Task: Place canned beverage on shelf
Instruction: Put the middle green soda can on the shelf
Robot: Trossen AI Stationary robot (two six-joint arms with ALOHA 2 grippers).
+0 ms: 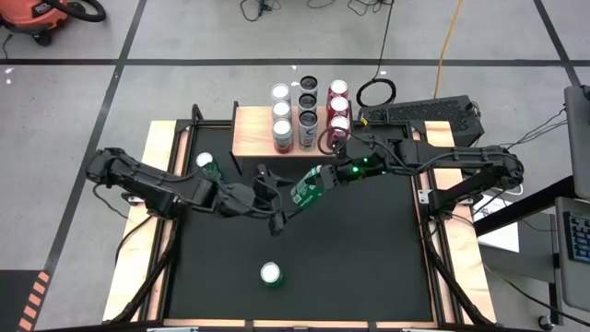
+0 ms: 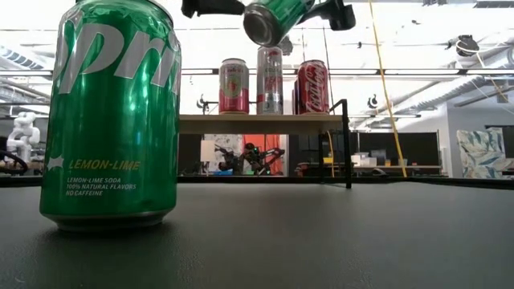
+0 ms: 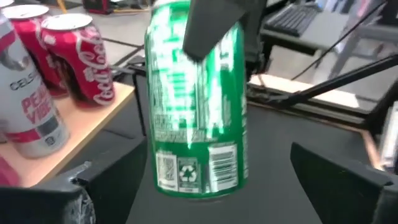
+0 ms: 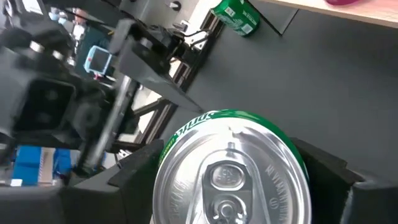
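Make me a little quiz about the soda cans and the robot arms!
1. Which gripper holds the tilted green can in the air?
2. True or false: the wooden shelf has no cans on it.
3. Fill in: ___ other green cans stand on the black table.

Key:
1. The right gripper.
2. False, the shelf has rows of cans.
3. Two.

arms: left arm point(image 1: 147, 184) and right arm point(image 1: 461, 166) dark, jointed | light: green glow on right wrist | fingers point(image 3: 336, 180): flat black, angular
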